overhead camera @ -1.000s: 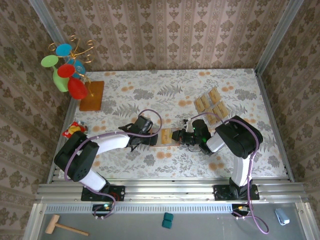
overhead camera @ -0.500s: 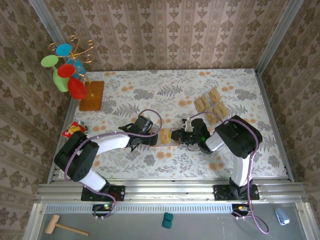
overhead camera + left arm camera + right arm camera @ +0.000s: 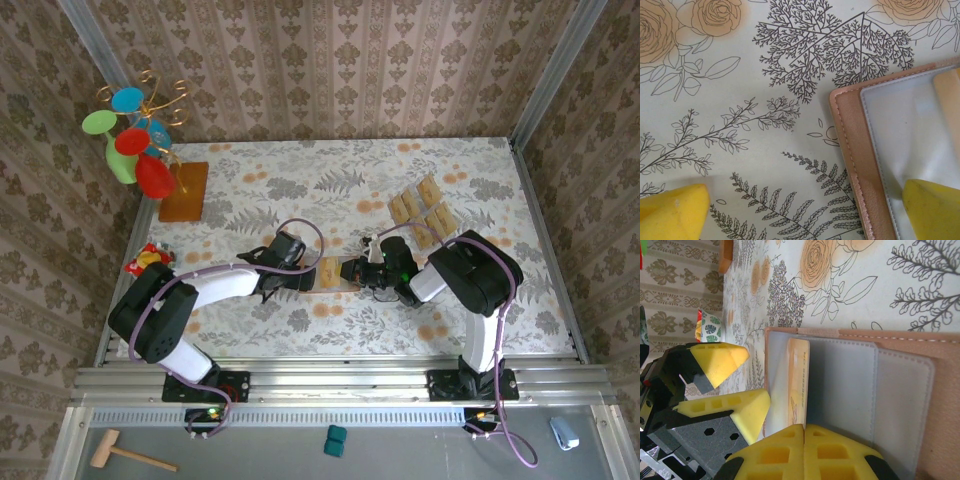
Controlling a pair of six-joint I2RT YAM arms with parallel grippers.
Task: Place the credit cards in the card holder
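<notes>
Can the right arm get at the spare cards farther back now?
Probably, once freed: the spare cards lie uncovered near the right gripper, nothing between, but its jaws look shut on a card at the wallet.

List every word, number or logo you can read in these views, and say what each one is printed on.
credit card, lying in the card holder: a row of characters runs along its face, too blurred to read.
red and yellow packet at the table's left edge: print too small to read.
Nothing else here carries legible text.
</notes>
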